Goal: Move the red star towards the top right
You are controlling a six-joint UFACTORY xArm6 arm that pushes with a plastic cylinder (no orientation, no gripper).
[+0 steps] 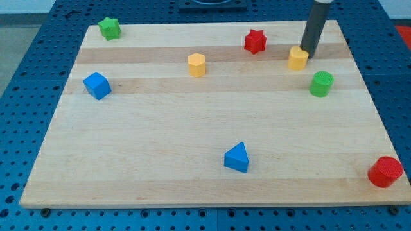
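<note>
Now, watch out: your tip (306,52) sits in the upper right of the frame, right up against the small yellow block (297,58), on that block's top right side. The red star (255,41) is to the left of the tip, a little higher in the frame, with a clear gap between them. That is the wrong side for this job. To send the star toward the top right, you need to get behind it, on its lower left. If you slide straight left from here, you would likely shove the yellow block along, and it could bump the star the wrong way, to the left. If you push the star from a bad angle, it could also spin off or slip over the top edge of the wooden board (160,186), which is close above it. There is no claw here to open or close, only a straight dark rod that holds nothing. The green round block (321,84) sits just below and right of the tip, so swing around it with care too. The yellow hexagon block (196,65) lies further left, near the path you may take.
</note>
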